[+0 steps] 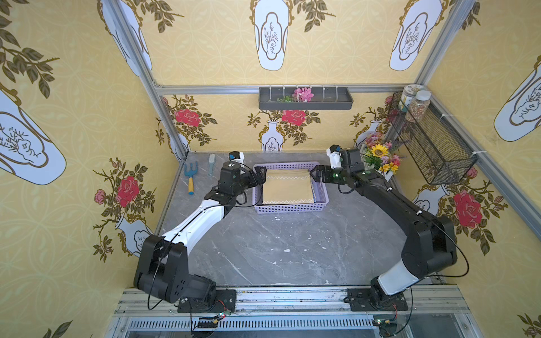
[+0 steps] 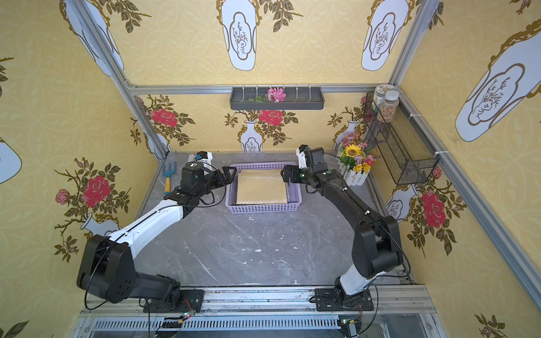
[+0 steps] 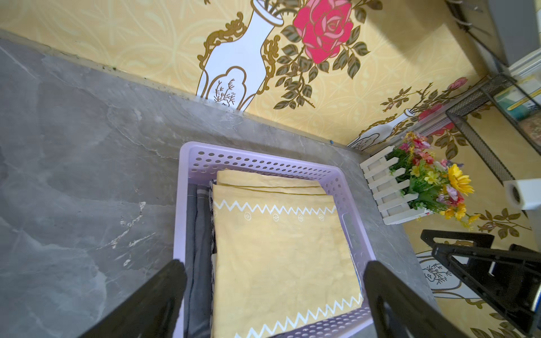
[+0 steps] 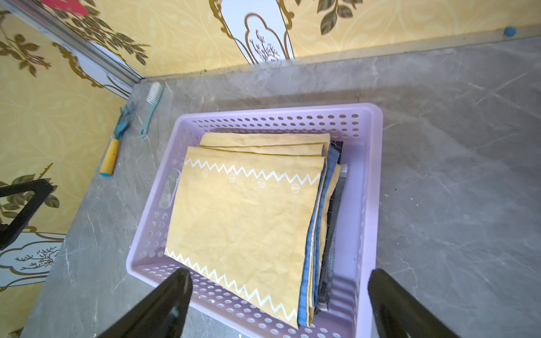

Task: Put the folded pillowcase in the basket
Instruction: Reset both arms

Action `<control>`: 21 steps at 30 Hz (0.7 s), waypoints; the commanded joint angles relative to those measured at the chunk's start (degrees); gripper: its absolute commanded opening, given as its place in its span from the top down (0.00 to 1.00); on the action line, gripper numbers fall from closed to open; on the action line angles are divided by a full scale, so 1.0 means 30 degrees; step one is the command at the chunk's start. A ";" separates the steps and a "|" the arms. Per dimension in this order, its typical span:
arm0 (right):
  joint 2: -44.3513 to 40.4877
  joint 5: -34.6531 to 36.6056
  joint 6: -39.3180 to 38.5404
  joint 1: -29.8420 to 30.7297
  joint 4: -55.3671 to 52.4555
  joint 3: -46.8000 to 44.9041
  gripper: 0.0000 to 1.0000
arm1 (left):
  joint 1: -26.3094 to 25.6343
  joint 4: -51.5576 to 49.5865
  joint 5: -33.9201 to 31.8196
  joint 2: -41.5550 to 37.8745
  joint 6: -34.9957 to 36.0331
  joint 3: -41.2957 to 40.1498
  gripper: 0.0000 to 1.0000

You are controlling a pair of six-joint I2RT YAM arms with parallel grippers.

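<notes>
The folded pillowcase (image 1: 288,187) (image 2: 261,187), yellow with white zigzag lines, lies flat inside the lilac basket (image 1: 289,208) (image 2: 263,208) at the back middle of the table. It rests on a stack of blue and grey folded cloths (image 4: 332,210). My left gripper (image 1: 261,175) (image 2: 229,172) hovers open at the basket's left rim. My right gripper (image 1: 314,173) (image 2: 285,174) hovers open over the right rim. In the wrist views each gripper (image 3: 273,264) (image 4: 280,273) stands wide open above the pillowcase (image 3: 281,248) (image 4: 246,213) and the basket (image 3: 257,164) (image 4: 275,117), holding nothing.
A blue garden fork (image 1: 191,180) and a small brush (image 1: 211,165) lie at the back left. A flower pot with a white fence (image 1: 380,162) stands at the back right. A black wire mesh basket (image 1: 433,140) with jars hangs on the right wall.
</notes>
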 commanded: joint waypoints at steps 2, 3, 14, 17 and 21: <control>-0.2788 0.1702 -0.0796 -0.0032 0.3880 -0.3039 0.03 | 0.0048 0.2330 -0.1644 -0.2086 0.0984 -0.1993 0.00; -0.3326 0.1883 -0.0987 -0.0022 0.4249 -0.3643 0.03 | 0.0055 0.2489 -0.1976 -0.2506 0.1189 -0.2382 0.00; -0.9487 0.6719 -0.3406 -0.0031 0.8010 -1.0328 0.03 | 0.0031 0.7592 -0.4539 -0.6747 0.4702 -0.8215 0.00; -1.0247 0.9816 -0.2560 -0.0091 0.8089 -1.1488 0.03 | 0.0038 0.8601 -0.5904 -0.7454 0.5605 -0.9602 0.00; -1.0498 1.2792 -0.1161 -0.0181 0.7551 -1.2330 0.03 | 0.0042 0.8768 -0.7155 -0.7670 0.6366 -1.0543 0.00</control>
